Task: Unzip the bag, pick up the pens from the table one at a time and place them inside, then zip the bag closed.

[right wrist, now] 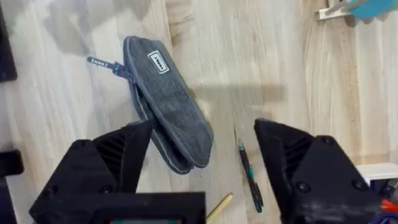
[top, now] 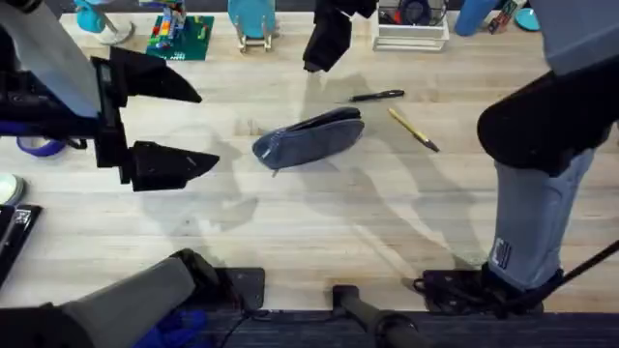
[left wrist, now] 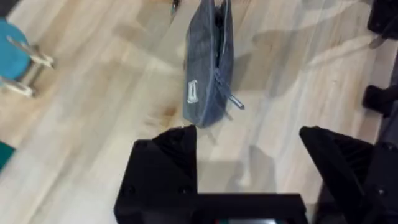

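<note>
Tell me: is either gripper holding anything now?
Nothing is held: left gripper and right gripper are open above the table, apart from the bag.

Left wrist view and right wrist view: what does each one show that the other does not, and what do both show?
Left wrist view alone: a green corner at the frame edge. Right wrist view alone: one end of the yellow pen. Both show a teal object with pale wooden legs, the black pen and the blue-grey bag lying unzipped on the table with its metal pull sticking out, and each shows its own open tool: left, right.
</note>
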`<action>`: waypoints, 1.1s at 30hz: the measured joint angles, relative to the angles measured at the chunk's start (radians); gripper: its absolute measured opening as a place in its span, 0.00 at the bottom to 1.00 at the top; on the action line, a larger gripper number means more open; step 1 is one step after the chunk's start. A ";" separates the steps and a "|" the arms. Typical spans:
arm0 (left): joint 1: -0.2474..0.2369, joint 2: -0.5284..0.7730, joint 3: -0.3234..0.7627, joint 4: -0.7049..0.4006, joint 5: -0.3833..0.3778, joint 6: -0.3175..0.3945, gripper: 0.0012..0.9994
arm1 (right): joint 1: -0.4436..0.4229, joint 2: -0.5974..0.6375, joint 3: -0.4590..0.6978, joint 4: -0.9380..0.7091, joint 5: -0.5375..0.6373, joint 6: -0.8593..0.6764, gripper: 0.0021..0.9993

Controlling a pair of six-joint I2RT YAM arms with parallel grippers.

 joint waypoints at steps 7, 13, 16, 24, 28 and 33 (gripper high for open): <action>0.000 -0.024 0.000 0.000 -0.042 -0.142 1.00 | 0.000 0.000 0.000 -0.003 0.000 0.027 1.00; 0.000 -0.026 0.000 0.002 -0.053 -0.185 1.00 | 0.000 0.000 0.000 -0.006 0.000 0.037 1.00; 0.000 -0.026 0.000 0.003 -0.057 -0.189 1.00 | 0.000 0.000 0.000 -0.022 0.000 0.038 1.00; 0.000 -0.026 0.000 0.011 -0.060 -0.196 1.00 | 0.000 0.000 0.000 -0.034 0.000 0.041 0.62; 0.000 -0.026 0.000 0.018 -0.060 -0.196 1.00 | 0.000 0.000 0.000 -0.041 0.000 0.049 0.08; 0.000 -0.026 0.000 0.020 -0.060 -0.196 1.00 | 0.000 0.000 0.000 -0.061 0.000 0.049 0.03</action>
